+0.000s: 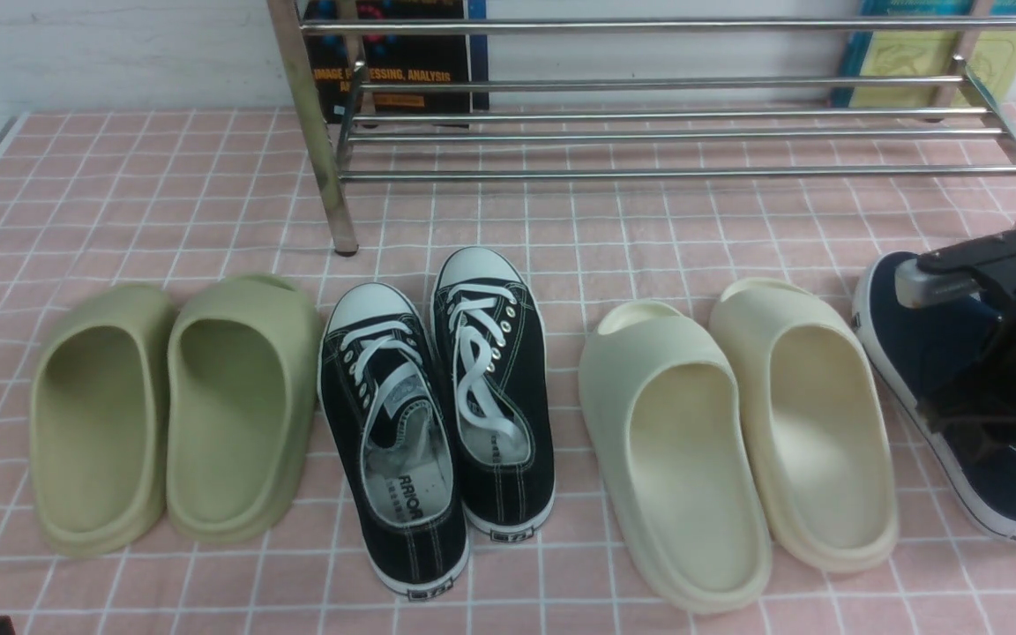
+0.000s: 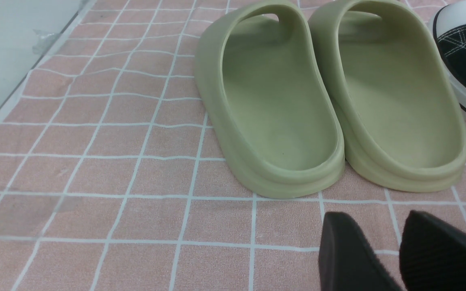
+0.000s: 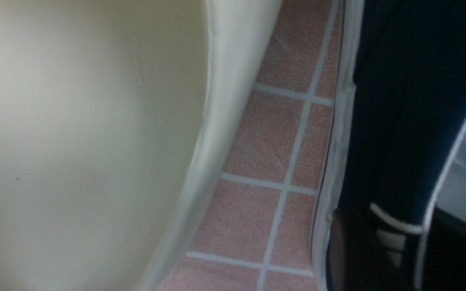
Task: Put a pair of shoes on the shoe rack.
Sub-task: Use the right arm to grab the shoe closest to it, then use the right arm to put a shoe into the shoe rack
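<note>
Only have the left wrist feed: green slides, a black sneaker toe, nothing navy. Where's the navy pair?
Observer: Only one navy slip-on shows, at the far right of the row, beside the cream slides.
Operator: Right arm on it?
Observer: The right gripper straddles its side wall, one finger inside the shoe and one outside. I cannot tell whether it is clamped.
Operator: And the rack?
Observer: The chrome shoe rack stands behind the row, with no shoe on the bars in view.
</note>
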Controlling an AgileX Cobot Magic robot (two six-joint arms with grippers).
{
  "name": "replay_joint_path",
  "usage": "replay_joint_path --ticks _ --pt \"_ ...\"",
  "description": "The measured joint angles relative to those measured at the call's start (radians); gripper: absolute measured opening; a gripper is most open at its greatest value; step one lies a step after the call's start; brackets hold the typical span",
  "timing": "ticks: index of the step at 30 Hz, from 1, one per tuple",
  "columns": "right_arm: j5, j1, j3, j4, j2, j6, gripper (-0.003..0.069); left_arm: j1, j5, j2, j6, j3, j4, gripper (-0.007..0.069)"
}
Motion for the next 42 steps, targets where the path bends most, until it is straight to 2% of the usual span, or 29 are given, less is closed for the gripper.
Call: replay_joint_path --ticks 1,3,4,12,15,21,28,42 --pt "0.0 0.0 0.0 0.001 0.004 0.0 0.0171 0.0 0.0 0.0 0.0 0.0 0.0 0.024" --pt "-0.001 0.0 -0.002 0.008 0.017 -0.001 0.0055 0.0 0.0 0.0 0.0 0.0 0.0 0.024" --pt "0.001 0.0 -0.004 0.009 0.017 -0.001 0.0033 0.0 0.0 0.0 0.0 0.0 0.0 0.024" --pt "0.135 0.002 -0.117 0.002 -0.002 -0.001 0.0034 0.0 0.0 0.0 0.0 0.0 0.0 0.024" --pt "0.242 0.003 -0.254 0.014 -0.029 -0.001 0.0034 0.0 0.0 0.0 0.0 0.0 0.0 0.024" --pt "0.307 0.003 -0.449 0.014 -0.014 -0.027 0.0034 0.0 0.0 0.0 0.0 0.0 0.0 0.024" --pt "0.377 0.003 -0.703 0.015 0.142 -0.038 0.0034 0.0 0.0 0.0 0.0 0.0 0.0 0.024" --pt "0.398 0.003 -1.23 0.017 0.548 -0.049 0.0034 0.0 0.0 0.0 0.0 0.0 0.0 0.024"
